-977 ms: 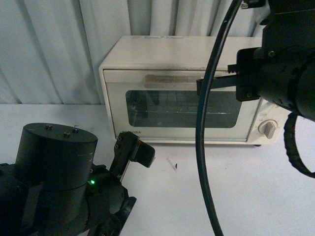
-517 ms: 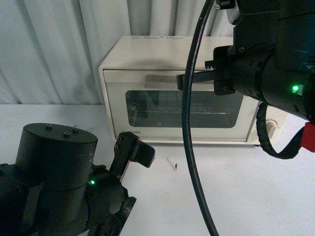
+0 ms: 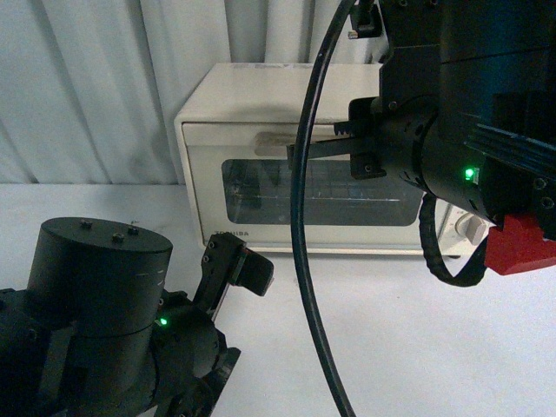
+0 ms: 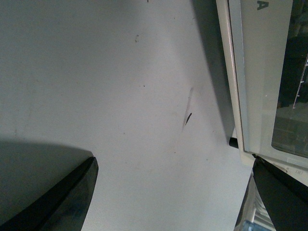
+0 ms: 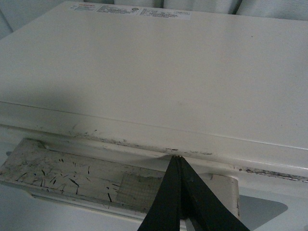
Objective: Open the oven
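The oven [image 3: 261, 95] sits at the back of the white surface [image 3: 417, 339], close to the pale curtain [image 3: 87, 87]. Its front faces us and the door [image 3: 204, 200] is flat shut. The rack [image 3: 287, 187] shows dimly through the glass.

The right arm comes in high from the right, and the right claw [image 3: 295, 153] is level with the top of the door. In the right wrist view that claw [image 5: 179, 163] is pinched tight. Both black fingers [image 5: 168, 202] are pressed together into one point with nothing between them. The point sits at the seam where the oven's top meets the door, directly above the scuffed handle [image 5: 62, 168]. I cannot tell whether it actually touches.

A black cable [image 3: 298, 261] loops down in front of the oven from the right arm. One knob [image 3: 469, 228] peeks out beside that arm.

The left arm is low and near the camera, and the left claw [image 3: 236, 269] is above the surface, well short of the oven. In its wrist view the claw [image 4: 173, 163] is spread wide, with one finger [image 4: 67, 197] at each side of the picture and only bare surface between them. The oven's lower front corner is just beside the far finger.
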`<state>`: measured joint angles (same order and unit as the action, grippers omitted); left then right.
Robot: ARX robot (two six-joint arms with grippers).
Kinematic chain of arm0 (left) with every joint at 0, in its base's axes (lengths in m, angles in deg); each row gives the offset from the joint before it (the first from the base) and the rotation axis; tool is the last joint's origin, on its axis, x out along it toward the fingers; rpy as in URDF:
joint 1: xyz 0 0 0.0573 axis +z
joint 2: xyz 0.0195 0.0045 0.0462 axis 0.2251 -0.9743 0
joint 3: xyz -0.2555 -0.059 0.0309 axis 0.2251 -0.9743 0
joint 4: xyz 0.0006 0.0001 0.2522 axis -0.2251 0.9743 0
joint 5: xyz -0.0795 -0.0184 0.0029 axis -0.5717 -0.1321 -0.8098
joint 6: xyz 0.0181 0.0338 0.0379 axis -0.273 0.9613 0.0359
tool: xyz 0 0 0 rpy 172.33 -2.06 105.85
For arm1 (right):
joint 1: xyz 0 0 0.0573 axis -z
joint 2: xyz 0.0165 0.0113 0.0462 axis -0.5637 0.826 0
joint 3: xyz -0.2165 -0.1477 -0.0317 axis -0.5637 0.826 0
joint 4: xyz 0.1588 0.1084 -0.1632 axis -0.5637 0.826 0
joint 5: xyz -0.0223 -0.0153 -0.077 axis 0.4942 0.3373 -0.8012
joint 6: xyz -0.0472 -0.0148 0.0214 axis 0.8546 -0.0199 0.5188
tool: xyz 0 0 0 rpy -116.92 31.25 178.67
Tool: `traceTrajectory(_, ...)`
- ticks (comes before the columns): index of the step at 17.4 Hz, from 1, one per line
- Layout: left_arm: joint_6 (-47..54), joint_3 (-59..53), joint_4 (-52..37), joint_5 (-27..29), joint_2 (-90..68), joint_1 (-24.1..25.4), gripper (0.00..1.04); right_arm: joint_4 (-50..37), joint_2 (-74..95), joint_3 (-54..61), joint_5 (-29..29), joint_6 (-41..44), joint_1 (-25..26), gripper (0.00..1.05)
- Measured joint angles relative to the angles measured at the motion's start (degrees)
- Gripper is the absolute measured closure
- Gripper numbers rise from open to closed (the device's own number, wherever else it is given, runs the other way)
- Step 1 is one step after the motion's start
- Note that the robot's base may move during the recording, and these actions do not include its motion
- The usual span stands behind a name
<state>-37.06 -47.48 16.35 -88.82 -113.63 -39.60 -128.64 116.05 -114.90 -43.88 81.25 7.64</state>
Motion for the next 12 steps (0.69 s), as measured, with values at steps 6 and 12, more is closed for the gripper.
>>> traceTrajectory(6,0.0,0.0,0.0,0.0,0.0,0.0,0.07,-1.3,1.1,-0.2,-0.2,-2.8,-0.1,1.03)
traceTrajectory(12,0.0,0.0,0.0,0.0,0.0,0.0,0.07,-6.3,1.5,3.5,-4.7,-8.1,-2.8,1.03)
